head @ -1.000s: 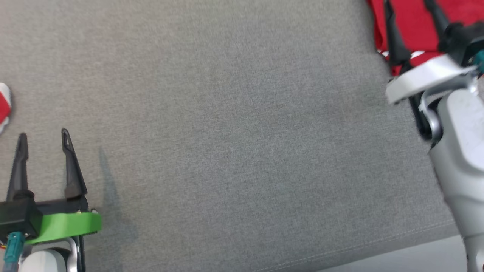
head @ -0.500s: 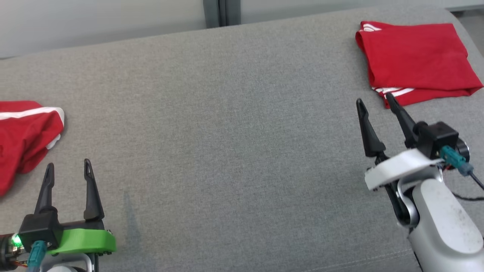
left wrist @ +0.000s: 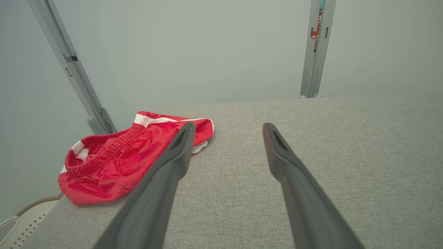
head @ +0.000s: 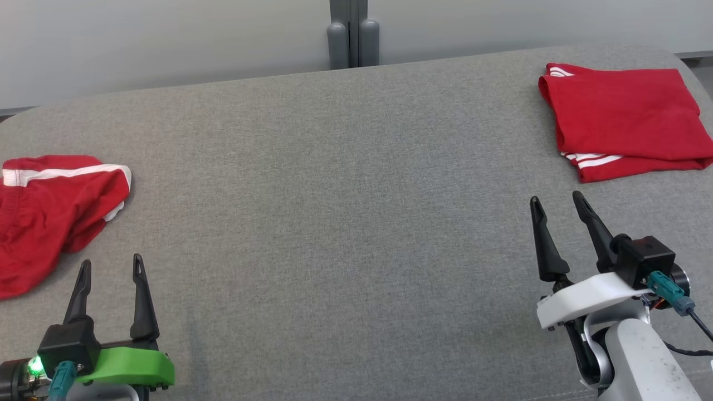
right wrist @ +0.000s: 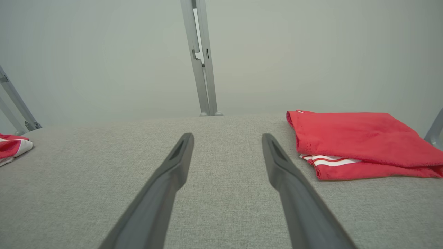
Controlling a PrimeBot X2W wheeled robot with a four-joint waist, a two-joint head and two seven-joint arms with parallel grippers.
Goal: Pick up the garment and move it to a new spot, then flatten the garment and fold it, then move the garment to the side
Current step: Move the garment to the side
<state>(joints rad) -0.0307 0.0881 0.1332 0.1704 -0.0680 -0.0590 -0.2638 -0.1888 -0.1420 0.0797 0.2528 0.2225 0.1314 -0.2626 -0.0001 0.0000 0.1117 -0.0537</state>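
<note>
Garment [head: 624,120], folded red, lies at the tabletop's [head: 345,195] far right, long axis left-right, striped hem toward me. A second ago my right hand [head: 556,196] reached over it; now it sits apart, fingers spread, empty. I see my left hand [head: 111,260] spread beside crumpled red shorts [head: 50,211].

A metal post [head: 340,39] stands behind the grey fabric surface [head: 334,195].

Even, soft, bright light with faint shadows; wrist views' walls look hazy, perhaps out of focus.
</note>
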